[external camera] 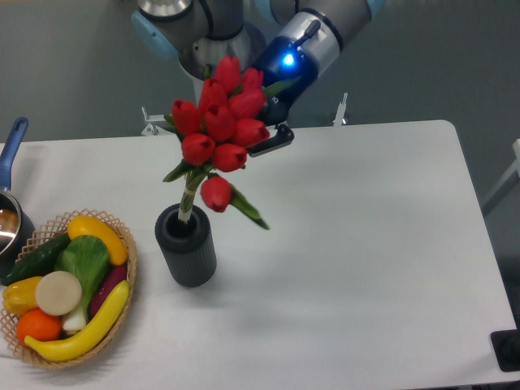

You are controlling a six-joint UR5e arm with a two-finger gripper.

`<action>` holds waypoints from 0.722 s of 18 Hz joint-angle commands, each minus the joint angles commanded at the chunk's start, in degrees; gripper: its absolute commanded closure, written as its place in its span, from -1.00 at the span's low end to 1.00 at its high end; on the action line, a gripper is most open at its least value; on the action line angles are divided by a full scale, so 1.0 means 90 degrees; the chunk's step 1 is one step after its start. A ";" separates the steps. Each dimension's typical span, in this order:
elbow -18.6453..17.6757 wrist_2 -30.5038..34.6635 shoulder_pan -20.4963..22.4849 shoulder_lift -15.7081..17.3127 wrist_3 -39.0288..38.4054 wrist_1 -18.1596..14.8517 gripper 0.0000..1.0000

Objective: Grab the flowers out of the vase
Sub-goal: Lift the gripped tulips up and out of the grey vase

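Note:
The flowers (pixel 221 130), a bunch of red tulip buds with green leaves, hang tilted above the table, lifted high. Only the bottom of their stems (pixel 188 203) still reaches into the mouth of the vase. The vase (pixel 186 245) is a dark ribbed cylinder standing upright left of centre. My gripper (pixel 262 134) is right behind the buds, shut on the flowers; one dark finger (pixel 272 140) sticks out to the right, the rest is hidden by the blooms.
A woven basket (pixel 126 248) of fruit and vegetables sits at the front left, close to the vase. A blue-handled pot (pixel 12 203) is at the left edge. The arm's base and metal brackets (pixel 150 122) stand at the table's back edge.

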 joint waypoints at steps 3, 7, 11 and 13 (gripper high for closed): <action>0.0097 0.0029 0.0146 -0.0068 0.0117 0.0049 0.33; 0.0205 0.0078 0.0323 -0.0429 0.0886 0.0049 0.33; 0.0458 0.0253 0.0488 -0.0936 0.1473 0.0068 0.33; 0.0508 0.0264 0.0489 -0.1006 0.1524 0.0049 0.33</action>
